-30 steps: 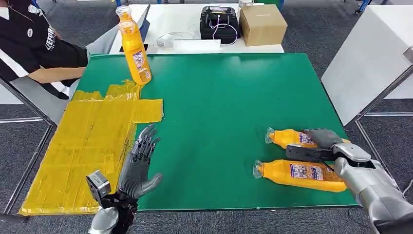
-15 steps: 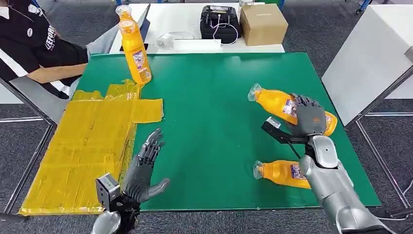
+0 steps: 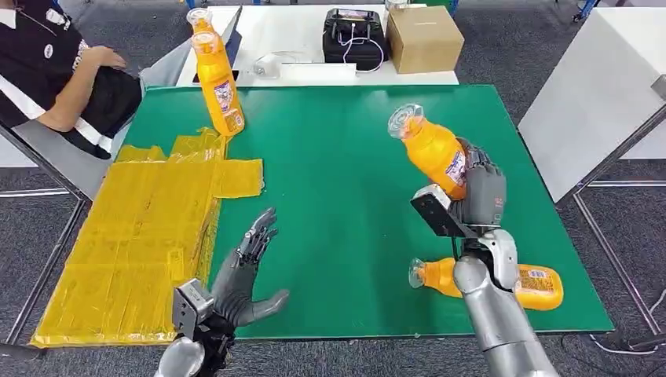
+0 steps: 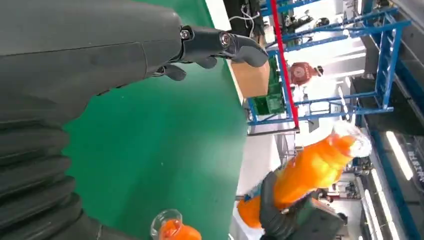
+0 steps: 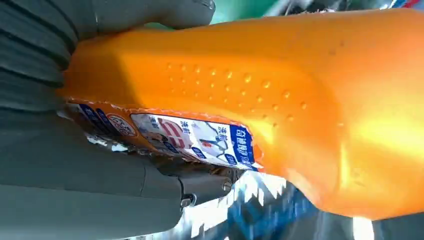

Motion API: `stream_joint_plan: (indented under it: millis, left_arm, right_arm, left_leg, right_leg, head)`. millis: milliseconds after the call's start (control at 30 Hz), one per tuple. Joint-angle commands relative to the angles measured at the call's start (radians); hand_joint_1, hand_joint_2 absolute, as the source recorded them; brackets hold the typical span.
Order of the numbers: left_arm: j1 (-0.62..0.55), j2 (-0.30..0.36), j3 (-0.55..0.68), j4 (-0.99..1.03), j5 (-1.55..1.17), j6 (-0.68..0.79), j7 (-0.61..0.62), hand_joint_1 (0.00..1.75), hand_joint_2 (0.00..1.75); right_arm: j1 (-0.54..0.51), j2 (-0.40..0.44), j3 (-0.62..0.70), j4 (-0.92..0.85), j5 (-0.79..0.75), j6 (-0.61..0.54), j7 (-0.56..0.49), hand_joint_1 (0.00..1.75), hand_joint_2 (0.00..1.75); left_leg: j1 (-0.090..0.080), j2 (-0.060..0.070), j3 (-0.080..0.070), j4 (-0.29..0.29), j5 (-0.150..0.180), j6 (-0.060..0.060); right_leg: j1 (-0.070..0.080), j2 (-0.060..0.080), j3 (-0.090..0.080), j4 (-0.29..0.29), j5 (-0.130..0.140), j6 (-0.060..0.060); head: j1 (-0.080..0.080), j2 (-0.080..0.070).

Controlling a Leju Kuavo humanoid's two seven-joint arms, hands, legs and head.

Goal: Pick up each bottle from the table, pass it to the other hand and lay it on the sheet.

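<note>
My right hand (image 3: 481, 195) grips an orange bottle (image 3: 433, 151) by its lower body and holds it above the green table (image 3: 330, 157), tilted with its clear cap up and to the left. The right wrist view shows the bottle (image 5: 260, 90) pressed against that hand (image 5: 75, 170). A second orange bottle (image 3: 537, 287) lies on the table near the front right edge, partly hidden behind my right forearm. My left hand (image 3: 245, 275) hovers open, fingers spread, at the front edge beside the yellow sheet (image 3: 149, 228). From the left wrist, the held bottle (image 4: 315, 167) lies beyond my fingers (image 4: 220, 44).
Two more orange bottles (image 3: 218, 82) stand at the table's far left by the sheet's far end. A seated person (image 3: 47, 71) is at the far left. A black case (image 3: 353, 35) and a cardboard box (image 3: 422, 38) rest on a white table behind.
My right hand has lifted the bottle off the table and carried it up and toward the middle, turning it more upright. My left hand edged right. The person's arm has bent back.
</note>
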Motion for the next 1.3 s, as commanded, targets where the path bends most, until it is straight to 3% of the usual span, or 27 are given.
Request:
stream_joint_plan:
  millis: [33, 233, 333, 367, 433, 467, 733, 933, 1300]
  left_arm:
    - [-0.078, 0.013, -0.092, 0.097, -0.003, -0.008, 0.024, 0.0, 1.75]
    - [-0.102, 0.005, -0.108, 0.112, 0.006, -0.003, 0.038, 0.0, 1.75]
    - [-0.105, 0.004, -0.108, 0.115, 0.008, -0.003, 0.04, 0.0, 1.75]
    - [-0.105, 0.004, -0.108, 0.115, 0.008, -0.003, 0.04, 0.0, 1.75]
    - [-0.105, 0.004, -0.108, 0.115, 0.008, -0.003, 0.04, 0.0, 1.75]
    - [-0.104, 0.004, -0.108, 0.116, 0.008, -0.003, 0.04, 0.0, 1.75]
    - [-0.104, 0.004, -0.108, 0.116, 0.008, -0.003, 0.04, 0.0, 1.75]
    - [-0.118, -0.005, -0.113, 0.131, 0.022, -0.001, 0.052, 0.0, 1.75]
    - [-0.124, -0.041, -0.044, 0.169, -0.079, 0.164, 0.062, 0.0, 1.75]
  right_arm:
    - [0.023, 0.141, 0.206, 0.067, -0.154, 0.197, -0.067, 1.75, 1.75]
    - [0.021, 0.206, 0.326, 0.176, -0.21, 0.258, -0.088, 1.75, 1.75]
    - [0.018, 0.213, 0.348, 0.195, -0.203, 0.258, -0.088, 1.75, 1.75]
    - [0.018, 0.213, 0.348, 0.195, -0.203, 0.258, -0.088, 1.75, 1.75]
    - [0.018, 0.213, 0.348, 0.195, -0.203, 0.258, -0.088, 1.75, 1.75]
    - [0.017, 0.211, 0.347, 0.196, -0.203, 0.258, -0.088, 1.75, 1.75]
    - [0.017, 0.211, 0.347, 0.196, -0.203, 0.258, -0.088, 1.75, 1.75]
    - [-0.006, 0.263, 0.395, 0.315, -0.214, 0.261, -0.108, 1.75, 1.75]
    - [0.066, 0.26, 0.547, 0.22, -0.211, 0.283, -0.118, 1.75, 1.75]
  left_leg:
    - [0.001, 0.003, 0.003, -0.001, -0.001, -0.002]
    - [0.003, 0.004, 0.006, -0.001, -0.002, -0.002]
    - [0.007, 0.008, 0.017, -0.004, -0.006, -0.005]
    - [0.002, 0.002, 0.004, -0.001, -0.001, -0.001]
    - [0.005, 0.004, 0.011, -0.002, -0.004, -0.003]
    - [0.001, 0.001, 0.003, -0.001, -0.001, -0.001]
    - [0.001, 0.001, 0.004, -0.001, -0.001, -0.002]
    - [0.002, 0.002, 0.004, -0.001, -0.002, -0.002]
    - [0.002, 0.0, 0.005, -0.001, -0.002, -0.002]
  right_leg:
    - [0.001, 0.003, 0.003, -0.001, 0.0, -0.002]
    - [0.003, 0.002, 0.006, -0.003, -0.001, -0.002]
    - [0.008, 0.004, 0.018, -0.008, -0.003, -0.004]
    - [0.003, 0.001, 0.004, -0.002, -0.001, -0.001]
    - [0.006, 0.002, 0.012, -0.005, -0.002, -0.003]
    - [0.002, 0.0, 0.002, -0.001, -0.001, -0.001]
    - [0.002, 0.0, 0.004, -0.002, -0.001, -0.002]
    - [0.002, 0.001, 0.004, -0.002, -0.001, -0.002]
    - [0.003, -0.001, 0.006, -0.002, -0.002, -0.002]
  head:
    - [0.0, 0.0]
    - [0.0, 0.0]
    - [0.0, 0.0]
    - [0.0, 0.0]
    - [0.0, 0.0]
    - [0.0, 0.0]
    - [0.0, 0.0]
    - [0.0, 0.0]
    - [0.0, 0.0]
